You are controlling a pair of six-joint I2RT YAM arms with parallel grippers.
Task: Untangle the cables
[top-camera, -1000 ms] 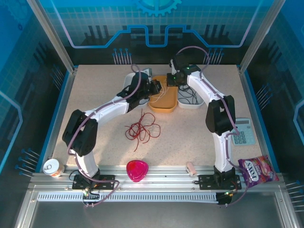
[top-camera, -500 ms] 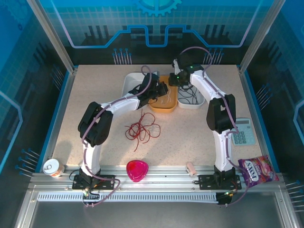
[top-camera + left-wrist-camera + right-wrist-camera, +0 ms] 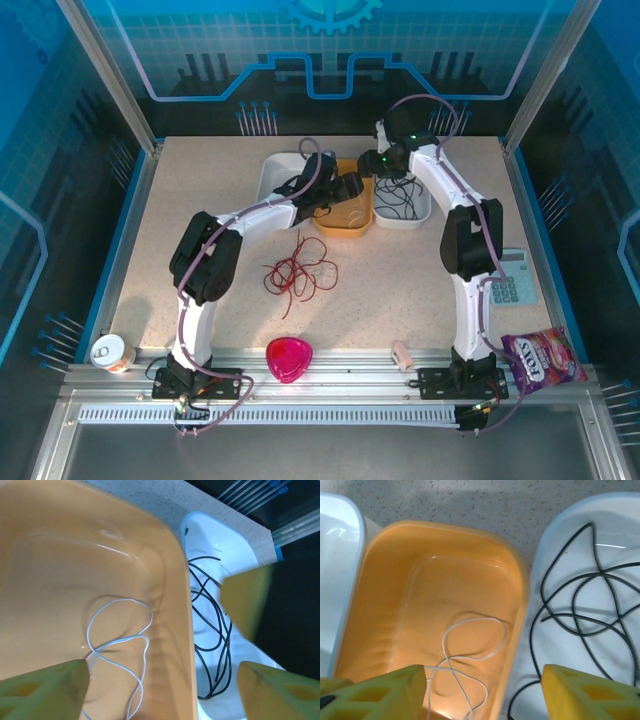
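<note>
So, about two-thirds sorted by my read. The white cable (image 3: 480, 619) lies loose in the orange tray (image 3: 522, 580). The black cable (image 3: 584, 625) is looped in the white tray (image 3: 620, 502) just right of it, and in your wrist views neither strand crosses the rim between them. What's left is the red cables (image 3: 298, 272), a knotted bunch on the bare desk (image 3: 200, 200), on the near side of the trays, well apart from both claws, with nothing touching it. I can't tell how many red strands are in there, or whether a pale one is mixed in; it's too fine from the top camera. Your left claw (image 3: 162, 667) hangs over the orange tray's right wall, jaws wide, nothing between them. Your right claw (image 3: 482, 672) sits over the seam between the orange and white trays, jaws also wide, carrying nothing. The two claws are close together, so mind clearance when you back either one out. My guess at the next job: bring one claw to the red bunch, pinch a single outer loop, and pin the rest with the other. The second white tray (image 3: 272, 178), left of the orange one, looks like the likely home for red.
</note>
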